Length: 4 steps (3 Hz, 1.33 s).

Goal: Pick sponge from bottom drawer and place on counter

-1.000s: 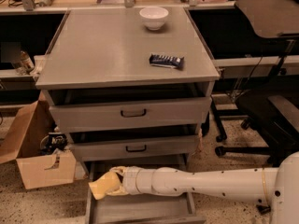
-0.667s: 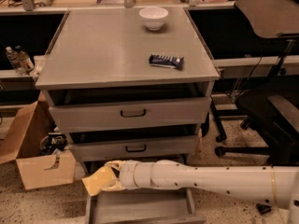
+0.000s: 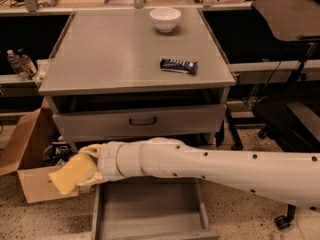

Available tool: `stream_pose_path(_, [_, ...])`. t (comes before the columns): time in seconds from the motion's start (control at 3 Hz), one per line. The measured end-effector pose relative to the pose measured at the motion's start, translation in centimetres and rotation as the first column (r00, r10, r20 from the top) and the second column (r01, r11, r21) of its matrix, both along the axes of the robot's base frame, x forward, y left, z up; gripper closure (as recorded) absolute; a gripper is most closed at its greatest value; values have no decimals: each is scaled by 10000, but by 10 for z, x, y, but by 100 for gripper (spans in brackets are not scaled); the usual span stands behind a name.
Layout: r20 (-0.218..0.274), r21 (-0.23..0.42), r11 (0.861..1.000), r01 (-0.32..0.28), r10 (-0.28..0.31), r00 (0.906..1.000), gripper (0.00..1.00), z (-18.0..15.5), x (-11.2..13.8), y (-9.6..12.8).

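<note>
My gripper (image 3: 82,166) is at the lower left, left of the open bottom drawer (image 3: 150,211) and above its left wall. It is shut on the pale-yellow sponge (image 3: 70,174), which sticks out to the left over the floor and the cardboard box. The drawer's flat grey floor shows bare below my white arm (image 3: 210,169). The grey counter (image 3: 115,54) lies above, well clear of the gripper. My arm hides the middle drawer.
A white bowl (image 3: 165,19) and a dark blue snack bar (image 3: 178,65) sit on the counter. An open cardboard box (image 3: 30,159) stands on the floor at the left. A black chair (image 3: 295,114) is at the right. The top drawer (image 3: 140,120) is closed.
My gripper has lifted the sponge out of the bottom drawer and moved it up and to the left, past the drawer's left wall. The view of the cabinet has not changed.
</note>
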<state>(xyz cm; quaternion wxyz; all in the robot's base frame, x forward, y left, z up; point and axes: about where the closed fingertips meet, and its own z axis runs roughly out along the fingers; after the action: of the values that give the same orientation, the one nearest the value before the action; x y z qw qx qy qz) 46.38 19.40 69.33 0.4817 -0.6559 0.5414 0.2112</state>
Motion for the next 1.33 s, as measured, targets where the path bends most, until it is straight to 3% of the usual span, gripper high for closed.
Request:
stream_pose_path(0.67, [292,18,9999,-144,143,9995,100,32,11,11])
stream_pose_path(1.33, [573,719,9943,-791,751,9955,100,170,85,38])
